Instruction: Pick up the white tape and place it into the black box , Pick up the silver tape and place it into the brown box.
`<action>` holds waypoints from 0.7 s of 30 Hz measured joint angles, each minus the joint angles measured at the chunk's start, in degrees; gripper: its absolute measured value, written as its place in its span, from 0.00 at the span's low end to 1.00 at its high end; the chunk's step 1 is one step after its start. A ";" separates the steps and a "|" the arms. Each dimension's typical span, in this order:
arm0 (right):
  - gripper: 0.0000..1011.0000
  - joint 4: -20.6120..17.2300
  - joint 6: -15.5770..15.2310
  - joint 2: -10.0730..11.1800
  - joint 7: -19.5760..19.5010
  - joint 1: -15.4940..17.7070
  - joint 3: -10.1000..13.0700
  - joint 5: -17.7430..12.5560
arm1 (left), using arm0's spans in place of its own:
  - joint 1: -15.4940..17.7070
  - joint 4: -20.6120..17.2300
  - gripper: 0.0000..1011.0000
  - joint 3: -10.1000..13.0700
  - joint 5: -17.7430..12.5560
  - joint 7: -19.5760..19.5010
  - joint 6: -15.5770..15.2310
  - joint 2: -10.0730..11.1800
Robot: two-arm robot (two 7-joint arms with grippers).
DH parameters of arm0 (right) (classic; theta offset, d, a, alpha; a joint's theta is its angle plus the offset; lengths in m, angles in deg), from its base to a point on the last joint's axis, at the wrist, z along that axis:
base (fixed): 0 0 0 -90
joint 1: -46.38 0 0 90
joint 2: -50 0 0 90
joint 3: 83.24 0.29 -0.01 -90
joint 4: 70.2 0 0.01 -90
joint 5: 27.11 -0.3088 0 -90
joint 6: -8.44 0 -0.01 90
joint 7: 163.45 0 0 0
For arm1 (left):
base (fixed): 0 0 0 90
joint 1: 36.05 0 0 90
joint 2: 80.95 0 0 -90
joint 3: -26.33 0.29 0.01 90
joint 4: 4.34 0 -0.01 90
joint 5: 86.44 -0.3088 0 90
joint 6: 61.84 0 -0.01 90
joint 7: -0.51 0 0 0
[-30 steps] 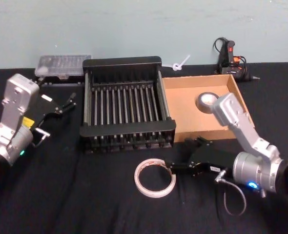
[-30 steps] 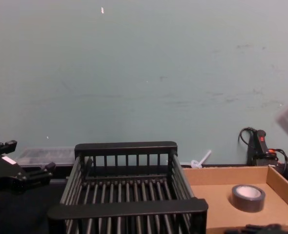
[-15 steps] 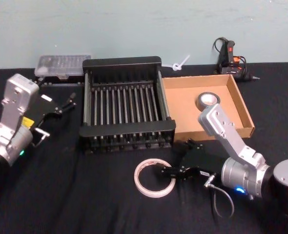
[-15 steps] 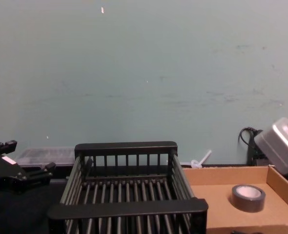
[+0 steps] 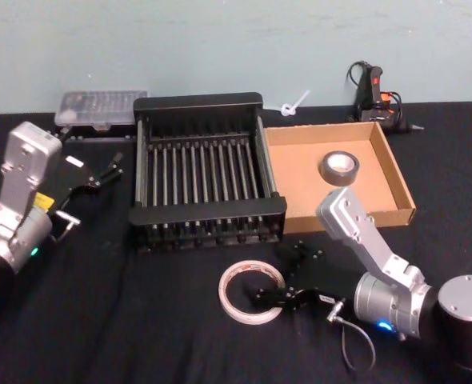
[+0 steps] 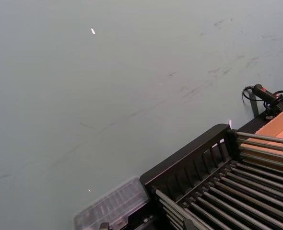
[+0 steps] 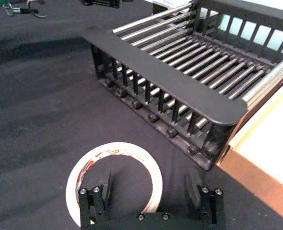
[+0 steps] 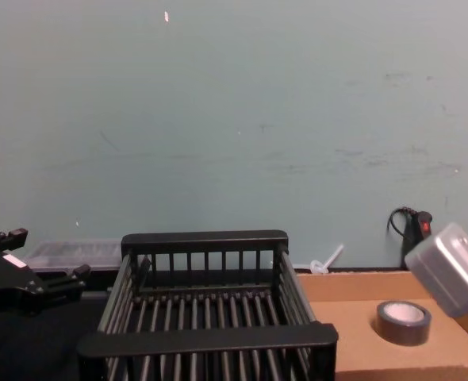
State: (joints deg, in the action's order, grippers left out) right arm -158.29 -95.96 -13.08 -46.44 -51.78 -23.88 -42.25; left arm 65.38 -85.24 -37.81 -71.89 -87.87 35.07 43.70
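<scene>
While the white tape (image 5: 253,291) lies flat on the black desk (image 5: 140,320) just in front of the black box (image 5: 206,170), I have the right claw (image 5: 273,295) low over its right side. From the right wrist view, that claw (image 7: 147,186) is spread, with one finger (image 7: 104,184) over the ring's hollow and the other finger (image 7: 194,184) outside the ring, so the near band of the white tape (image 7: 114,179) sits between them. I cannot tell whether either finger touches the tape. Red print shows along the ring's inner face.

I see the black box (image 7: 180,62) empty, its slatted floor bare, standing just beyond the tape with its front rim nearest to it. Right beside it, touching or nearly so, sits the brown box (image 5: 340,172), and the silver tape (image 5: 339,167) lies flat inside it near the middle. The chest view shows the same roll (image 8: 403,321) resting on the cardboard floor, with the black box (image 8: 206,317) to its left.

My left claw (image 5: 100,172) is parked off to the left of the black box, raised off the desk and clear of everything, its fingers spread and empty. Behind it, by the wall, lies a clear plastic case (image 5: 100,108). A black glue gun (image 5: 374,92) with its cable lies at the back right, behind the brown box.
</scene>
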 joint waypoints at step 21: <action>0.99 0.49 -0.42 -0.77 -0.26 0.25 -0.04 1.16 | 0.00 0.00 0.99 0.00 0.00 0.00 0.00 0.00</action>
State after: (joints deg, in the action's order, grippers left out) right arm -157.80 -96.37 -13.85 -46.70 -51.52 -23.92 -41.09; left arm 65.38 -85.24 -37.81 -71.89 -87.87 35.07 43.70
